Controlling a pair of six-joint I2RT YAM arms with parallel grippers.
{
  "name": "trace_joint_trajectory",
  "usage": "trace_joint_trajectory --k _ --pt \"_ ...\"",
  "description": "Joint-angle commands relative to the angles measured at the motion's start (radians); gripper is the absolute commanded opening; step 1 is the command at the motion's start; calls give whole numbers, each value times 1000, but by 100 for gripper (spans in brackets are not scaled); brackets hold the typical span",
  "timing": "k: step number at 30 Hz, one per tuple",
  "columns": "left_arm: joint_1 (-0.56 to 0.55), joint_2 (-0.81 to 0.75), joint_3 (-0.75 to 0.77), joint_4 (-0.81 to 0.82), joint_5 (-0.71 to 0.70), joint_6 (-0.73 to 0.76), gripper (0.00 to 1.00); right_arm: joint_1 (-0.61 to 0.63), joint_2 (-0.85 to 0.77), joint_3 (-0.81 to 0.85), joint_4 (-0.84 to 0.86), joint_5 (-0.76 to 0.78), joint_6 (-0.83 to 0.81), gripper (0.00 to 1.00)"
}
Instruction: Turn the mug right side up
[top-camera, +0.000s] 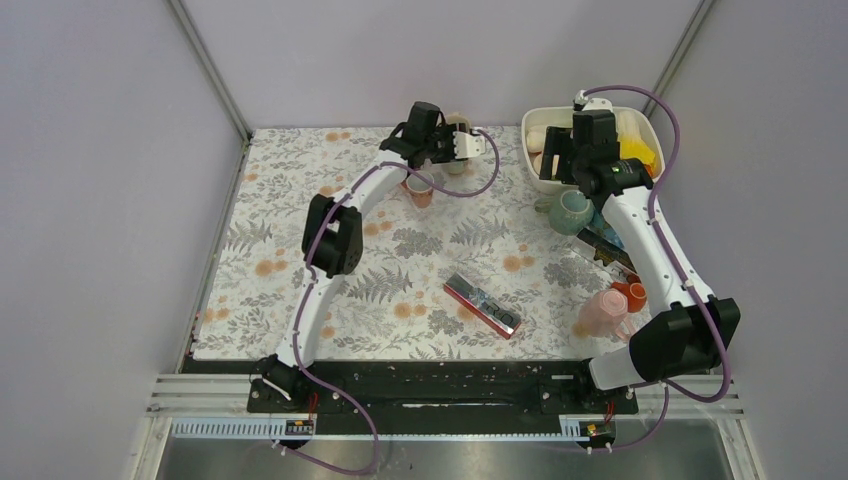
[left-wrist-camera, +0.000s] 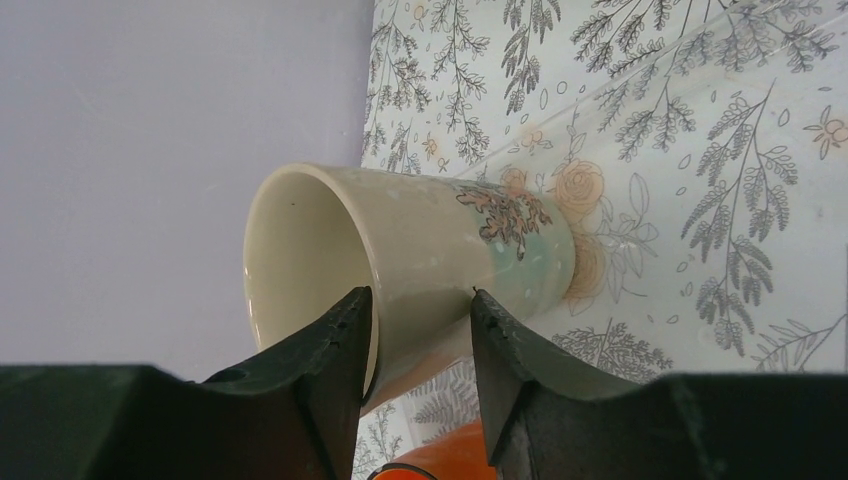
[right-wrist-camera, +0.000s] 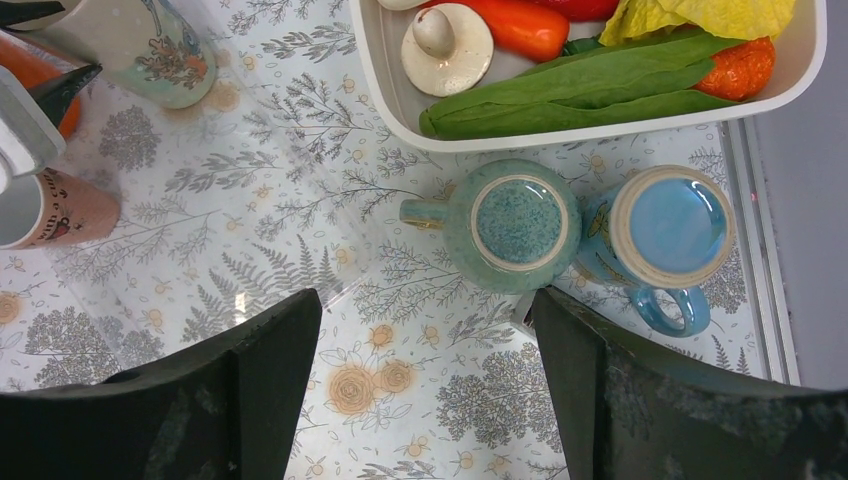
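Two mugs are sitting bottom-up just beside a white bin (right-wrist-camera: 810, 45) at the far right of the table (top-camera: 400, 290): a teal one (right-wrist-camera: 518, 222) and a blue one (right-wrist-camera: 668, 232), touching or nearly so. The bin is holding greens (right-wrist-camera: 600, 90) and a mushroom (right-wrist-camera: 447, 45). The right gripper (right-wrist-camera: 428, 300) is hanging over the teal one with its jaws wide apart, gripping nothing. A pink cup (right-wrist-camera: 60, 210) is standing close to the left gripper (left-wrist-camera: 418, 300), and something orange (left-wrist-camera: 440, 462) is showing under that gripper's fingers. A black case (top-camera: 483, 305) is lying mid-table, well apart from both arms, and a pink mug is standing near the right arm's base.

The mug (left-wrist-camera: 450, 250) is at the far edge of the table, near the back wall, and the left gripper is straddling its wall at the rim, one finger inside the mouth and one outside. It is standing upright, the mouth facing up. It is cream, shading to pale green toward the base, with a brown leafy print. Whether it is touching the table cannot be told.
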Motion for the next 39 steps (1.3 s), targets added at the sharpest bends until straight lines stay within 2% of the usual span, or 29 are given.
trace_joint_trajectory --k 1,8,14,24,26,29,39 --pt "29 -14 6 59 -31 44 44 -5 -35 -8 17 39 -17 87" --pt "39 -24 -5 76 -25 67 44 -5 -28 -17 17 41 -22 87" --pt "11 -92 -127 82 32 138 46 -4 -20 -10 18 44 -21 87" --pt "-11 -57 -63 -33 39 220 46 -5 -29 -23 19 62 -42 87" --pt "-15 -60 -60 -68 46 248 51 -4 -28 -31 18 65 -41 87" --pt "-22 -60 -63 -100 31 280 71 -4 -24 -32 16 60 -37 87" --pt "-22 -100 -72 23 23 184 84 -4 -23 -36 10 44 -37 87"
